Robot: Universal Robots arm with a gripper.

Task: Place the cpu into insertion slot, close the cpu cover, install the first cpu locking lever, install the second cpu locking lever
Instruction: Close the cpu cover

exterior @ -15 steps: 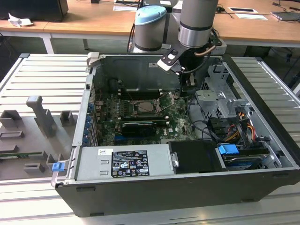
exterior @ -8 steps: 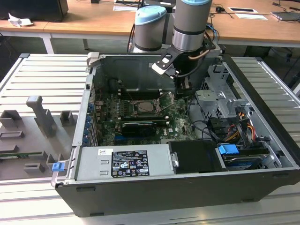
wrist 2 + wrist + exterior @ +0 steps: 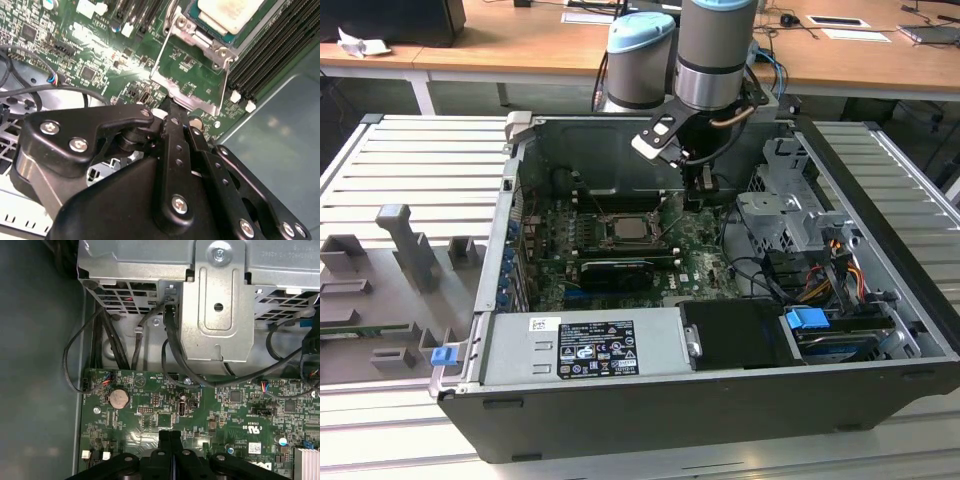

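Showing the gripper [image 3: 171, 109] with fingers closed on nothing visible, tips just beside the near edge of the cpu cover [image 3: 192, 99], which appears swung open off the insertion slot [image 3: 197, 34]. Beyond the cover the cpu [image 3: 227, 12] sits in that slot, to the exterior view's left of the fingers, near frame centre; one cpu, one slot, one cover.
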